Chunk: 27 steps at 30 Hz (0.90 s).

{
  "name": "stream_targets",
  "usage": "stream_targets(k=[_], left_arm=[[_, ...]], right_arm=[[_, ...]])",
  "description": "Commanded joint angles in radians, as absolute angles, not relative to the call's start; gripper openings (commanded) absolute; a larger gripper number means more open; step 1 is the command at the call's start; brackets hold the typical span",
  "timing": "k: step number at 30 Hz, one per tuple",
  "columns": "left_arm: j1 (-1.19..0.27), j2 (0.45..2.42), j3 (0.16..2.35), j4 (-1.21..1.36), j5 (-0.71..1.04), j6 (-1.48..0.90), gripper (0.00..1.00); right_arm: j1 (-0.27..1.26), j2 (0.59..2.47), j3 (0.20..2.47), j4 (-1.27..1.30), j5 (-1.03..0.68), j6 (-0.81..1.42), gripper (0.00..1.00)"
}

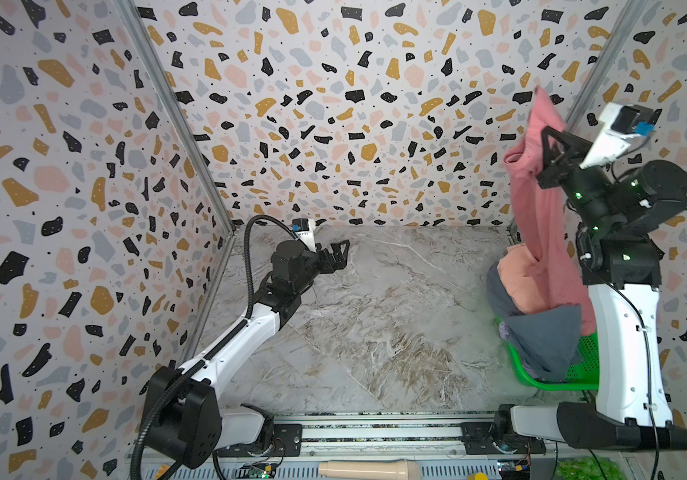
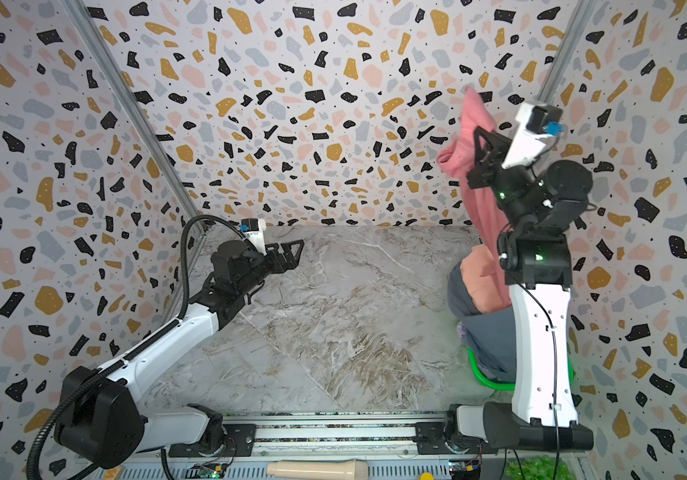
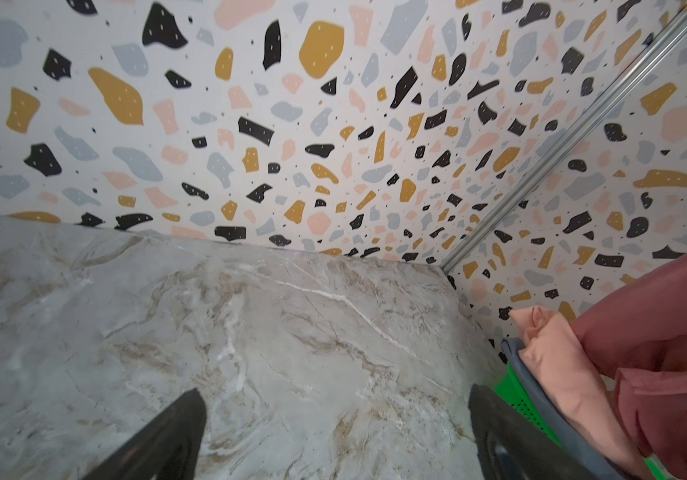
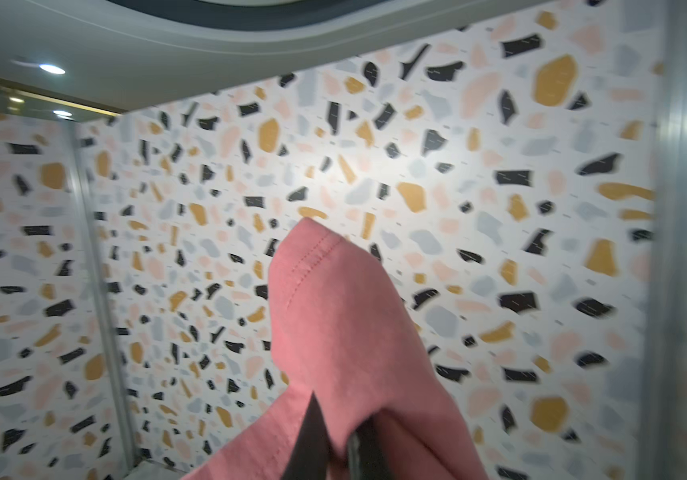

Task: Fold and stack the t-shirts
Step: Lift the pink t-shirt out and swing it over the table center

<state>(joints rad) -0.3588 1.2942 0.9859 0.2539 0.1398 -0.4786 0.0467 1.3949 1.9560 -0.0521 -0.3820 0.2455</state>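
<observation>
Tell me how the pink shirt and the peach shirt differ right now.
The pink shirt hangs high, pinched in the right gripper; the peach shirt lies bunched in the basket, ungripped. Pink is stretched long; peach is crumpled. Pink is darker, peach paler. Both are plain and unfolded.

Terrazzo-print walls box in my bench on three sides: black, mustard, pink and grey blobs on white. Silver corner posts slant up at upper left and upper right in both top views. The tabletop is grey-brown marble look. Recessed ceiling lights glow in my right wrist view.
</observation>
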Motion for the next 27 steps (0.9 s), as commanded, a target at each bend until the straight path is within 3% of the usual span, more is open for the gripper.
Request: stream_targets(k=[1, 6, 14, 15, 16, 18, 21, 24, 27], left_arm=[[-0.351, 1.239, 1.045, 0.305, 0.09, -0.443, 0.99], [-0.342, 1.177, 1.051, 0.277, -0.008, -0.408, 1.0], [-0.315, 1.107, 1.027, 0.231, -0.091, -0.383, 1.0], [-0.314, 1.114, 1.026, 0.222, -0.091, -0.385, 1.0], [-0.313, 1.124, 1.024, 0.216, -0.085, -0.387, 1.0], [-0.314, 1.148, 1.019, 0.202, -0.074, -0.393, 1.0], [-0.316, 1.206, 1.016, 0.146, -0.055, -0.384, 1.0], [-0.315, 1.324, 1.048, 0.052, -0.049, -0.38, 0.99], [-0.325, 1.476, 1.105, 0.009, 0.012, -0.394, 0.97]], right_arm=[[0.155, 1.547, 2.117, -0.011, -0.446, 0.211, 0.0], [0.255, 1.701, 2.26, 0.066, -0.613, 0.281, 0.0], [0.261, 1.677, 2.037, 0.056, -0.467, 0.273, 0.02], [0.26, 1.661, 1.961, 0.055, -0.43, 0.262, 0.24], [0.261, 1.651, 1.889, 0.035, -0.38, 0.246, 0.58], [0.26, 1.645, 1.788, -0.053, -0.282, 0.202, 0.95], [0.256, 1.571, 1.566, -0.069, -0.084, 0.193, 0.97], [0.222, 1.471, 1.324, 0.046, -0.055, 0.267, 0.96], [0.201, 1.468, 1.228, 0.044, -0.062, 0.312, 0.97]])
